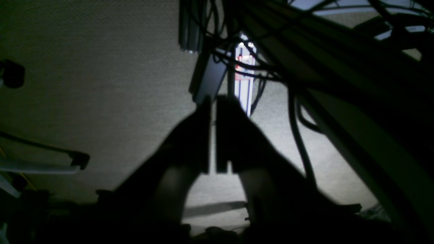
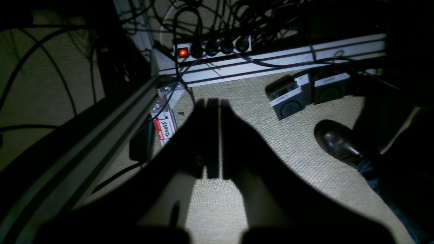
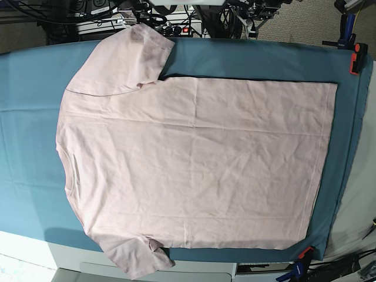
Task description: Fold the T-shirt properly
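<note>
The T-shirt (image 3: 188,164) lies spread flat on the teal cloth (image 3: 29,117) that covers the table, plain pink side up, and takes up most of the surface. Its collar faces the cloth's left edge in the base view and its hem runs just short of the right edge. One sleeve reaches the far edge, the other hangs slightly over the near edge. The fabric is lightly creased but unfolded. Orange clamps (image 3: 355,61) pin the cloth at the right-hand corners.

Both grippers show at the top edge of the base view; both are off the table, pointing at the floor.

The left gripper (image 1: 213,135) is closed and empty, its dark fingers (image 1: 193,135) nearly touching with only a thin slit of light between them. Below it is pale carpet (image 1: 101,84), with cables (image 1: 298,135) and a metal frame beam (image 1: 356,135) to the side.

The right gripper (image 2: 217,135) is closed too, holding nothing, its jaws parallel with a hairline gap. Under it lies carpet, a power strip (image 2: 210,49) with a red lit switch, two dark pedal boxes (image 2: 305,91), and a brown shoe (image 2: 339,142) near the picture's right edge.
</note>
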Available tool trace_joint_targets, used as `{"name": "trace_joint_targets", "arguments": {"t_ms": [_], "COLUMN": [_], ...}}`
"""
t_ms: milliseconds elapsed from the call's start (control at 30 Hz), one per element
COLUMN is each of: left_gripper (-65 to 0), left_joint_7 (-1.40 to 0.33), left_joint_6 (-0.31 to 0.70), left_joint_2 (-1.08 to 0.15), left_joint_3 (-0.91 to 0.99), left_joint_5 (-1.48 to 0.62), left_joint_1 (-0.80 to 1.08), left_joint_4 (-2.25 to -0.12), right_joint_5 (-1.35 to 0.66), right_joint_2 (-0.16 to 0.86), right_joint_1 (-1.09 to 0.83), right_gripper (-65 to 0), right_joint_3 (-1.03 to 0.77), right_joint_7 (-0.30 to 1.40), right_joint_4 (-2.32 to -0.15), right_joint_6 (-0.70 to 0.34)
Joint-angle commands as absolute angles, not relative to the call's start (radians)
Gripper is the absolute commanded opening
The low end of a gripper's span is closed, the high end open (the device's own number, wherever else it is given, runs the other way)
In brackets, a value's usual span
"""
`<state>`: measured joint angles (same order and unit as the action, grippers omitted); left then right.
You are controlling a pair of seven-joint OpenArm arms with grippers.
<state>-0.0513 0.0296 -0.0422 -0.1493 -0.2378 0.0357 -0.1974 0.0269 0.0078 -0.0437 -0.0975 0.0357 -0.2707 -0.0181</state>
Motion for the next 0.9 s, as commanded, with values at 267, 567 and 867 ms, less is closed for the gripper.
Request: {"name": "trace_joint_targets", "arguments": {"t_ms": [267,567,867], "left_gripper": [-60.9,-60.9,-60.9], "left_joint_7": [-0.053,-0.053,-0.081], "left_joint_6": [0.026,0.026,-0.007], "left_joint_2": [-0.045,-0.045,-0.071], "left_joint_3": [-0.148,-0.148,-0.147], "left_joint_5": [-0.244,-0.244,-0.244], "left_joint_1": [0.036,0.036,0.079], "left_joint_4": [-0.215,-0.215,-0.281], "right_joint_5": [0.027,0.027,0.027], "right_joint_2": [0.012,0.012,0.017], "right_joint_1": [-0.039,-0.039,-0.059], "right_gripper": [-63.9,-63.9,-63.9], "right_joint_3": [-0.099,-0.099,-0.099], "right_joint_7": [0.019,0.007,0.008], "right_joint_4": [-0.279,-0.279,-0.303], "right_joint_6": [-0.013,-0.013,0.007]}}
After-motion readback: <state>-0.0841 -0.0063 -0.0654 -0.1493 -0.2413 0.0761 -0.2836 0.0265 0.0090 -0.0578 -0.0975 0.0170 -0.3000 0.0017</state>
